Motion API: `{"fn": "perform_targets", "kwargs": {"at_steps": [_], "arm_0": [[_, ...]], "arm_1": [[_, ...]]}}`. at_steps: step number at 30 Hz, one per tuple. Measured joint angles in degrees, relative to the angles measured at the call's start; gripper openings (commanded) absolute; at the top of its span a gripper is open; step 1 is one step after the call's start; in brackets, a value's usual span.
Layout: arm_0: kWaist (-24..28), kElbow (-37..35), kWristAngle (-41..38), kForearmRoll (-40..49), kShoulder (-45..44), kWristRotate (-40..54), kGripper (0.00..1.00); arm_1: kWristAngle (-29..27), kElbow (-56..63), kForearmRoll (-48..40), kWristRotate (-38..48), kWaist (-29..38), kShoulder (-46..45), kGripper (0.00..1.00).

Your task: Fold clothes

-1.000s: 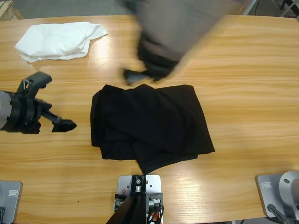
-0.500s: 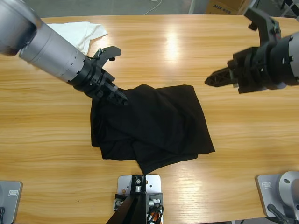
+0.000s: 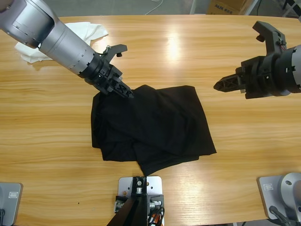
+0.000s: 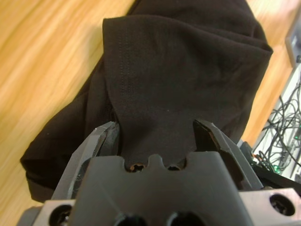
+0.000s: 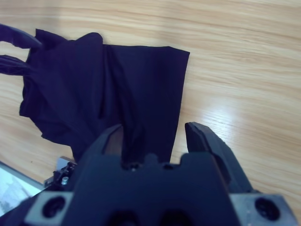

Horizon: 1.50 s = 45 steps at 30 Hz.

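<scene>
The wooden counter (image 3: 188, 56) carries the black T-shirt (image 3: 150, 127), half-folded near its front-middle. Since half a second ago the left gripper (image 3: 126, 92) has moved above the shirt's far-left corner, jaws apart and empty, probably ready to pinch. The right gripper (image 3: 219, 86), jaws apart, hovers beside it. A white garment (image 3: 89, 33) lies at the far-left corner.

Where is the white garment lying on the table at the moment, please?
In the high view, the white garment lies at the table's far left corner, partly hidden behind the left arm, apart from the black T-shirt.
</scene>
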Motion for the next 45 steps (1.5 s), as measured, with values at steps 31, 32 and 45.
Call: {"fn": "perform_targets", "kwargs": {"at_steps": [31,32,45], "arm_0": [[-1.6,0.2,5.4,2.6,1.4,2.9,0.0],[-1.6,0.2,5.4,2.6,1.0,2.9,0.0],[-8.5,10.3,5.4,7.4,-10.8,-2.5,0.0]], "arm_1": [[0.9,4.2,-2.2,0.0,-0.4,0.0,0.526],[1.1,4.2,-2.3,0.0,-0.4,0.0,0.526],[1.9,7.3,-3.1,0.0,-0.4,0.2,0.531]]}}
